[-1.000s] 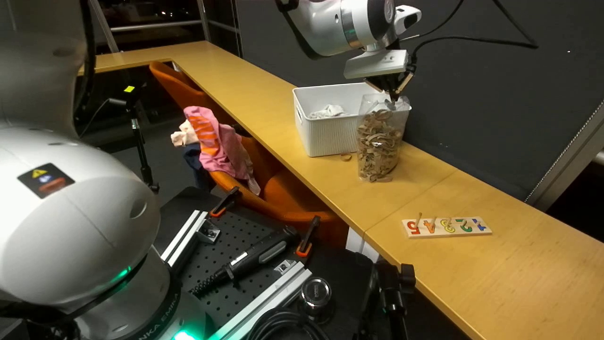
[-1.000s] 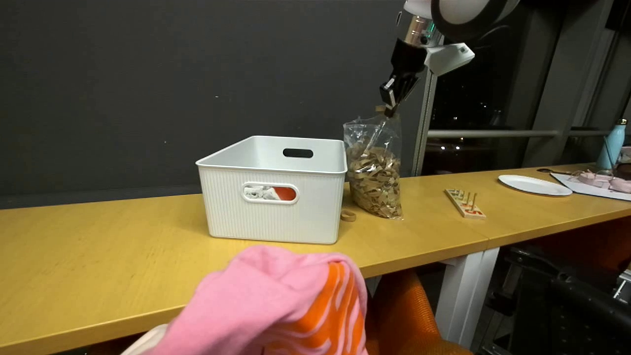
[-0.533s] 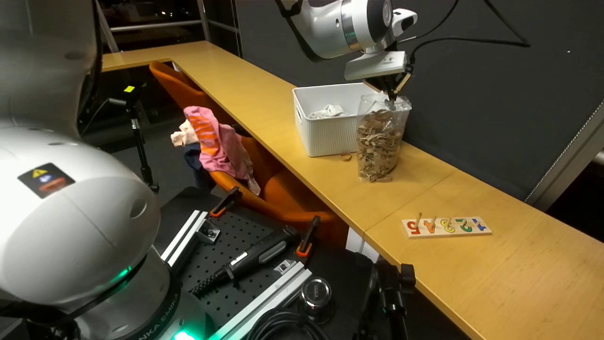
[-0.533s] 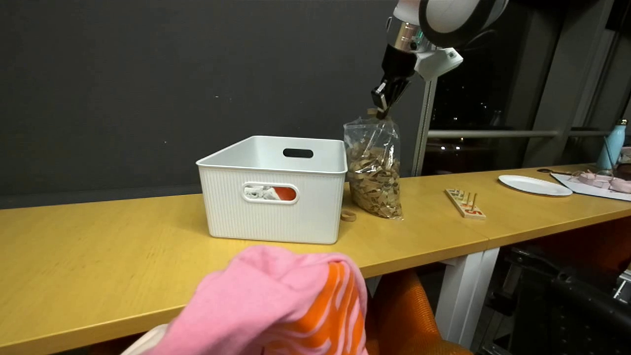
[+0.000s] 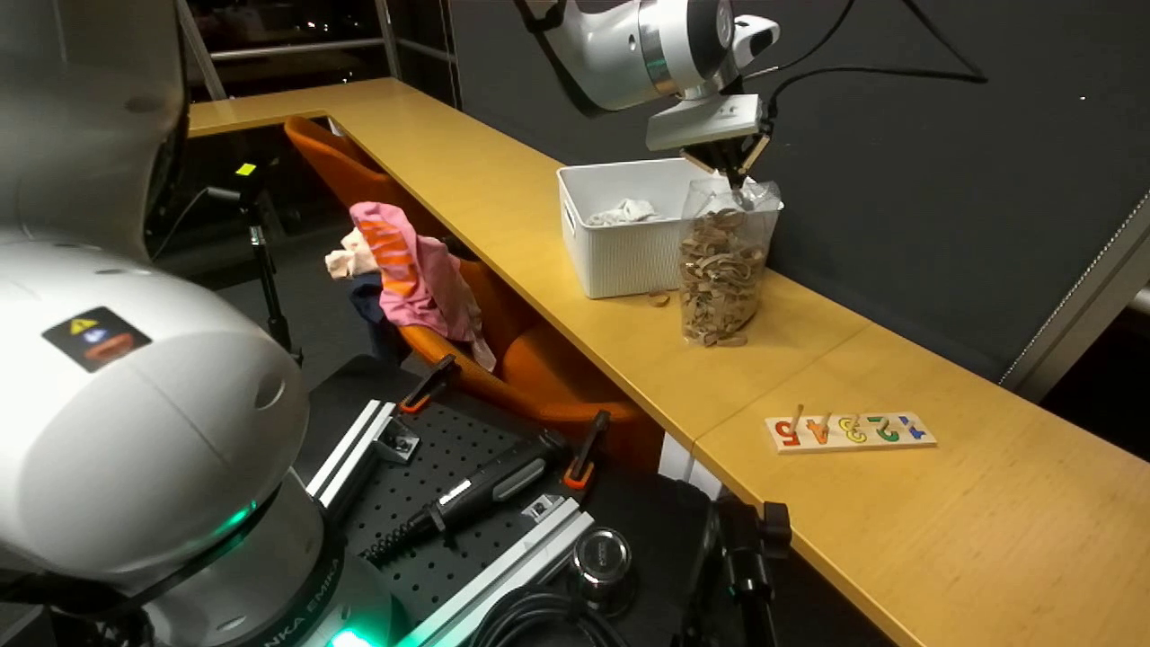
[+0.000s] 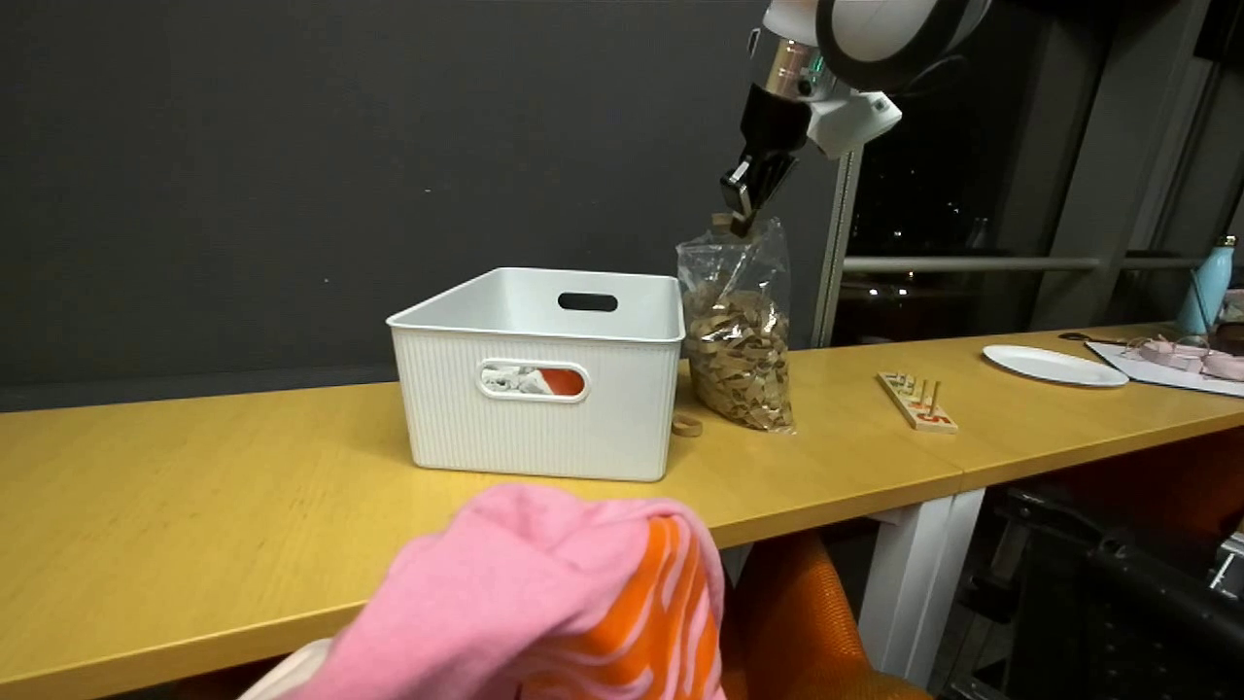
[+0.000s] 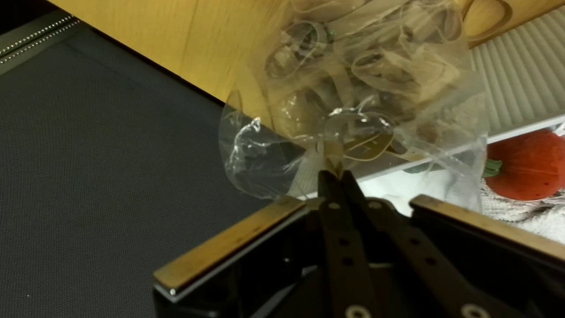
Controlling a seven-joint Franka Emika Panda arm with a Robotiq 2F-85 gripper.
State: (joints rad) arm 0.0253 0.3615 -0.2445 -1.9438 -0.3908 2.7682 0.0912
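In an exterior view, with hours running from its centre, we are counting one gripper (image 5: 737,182) and one basket (image 5: 629,261) between one and two o'clock; one clear bag (image 5: 760,220) at two; one pegboard (image 5: 849,447) with five numerals (image 5: 819,432) at four; two clamps (image 5: 586,451), at six and eight; two orange chairs (image 5: 539,400), at seven and ten. In an exterior view, we are counting one plate (image 6: 1054,366) and one bottle (image 6: 1210,290) at three; outside the bag, one gripped brown band (image 6: 721,222) at one and one loose brown band (image 6: 686,426) between four and five; the packed bands (image 6: 741,360) inside are lying too crowded to count. In the wrist view, we are adding one red object (image 7: 527,165) at three.
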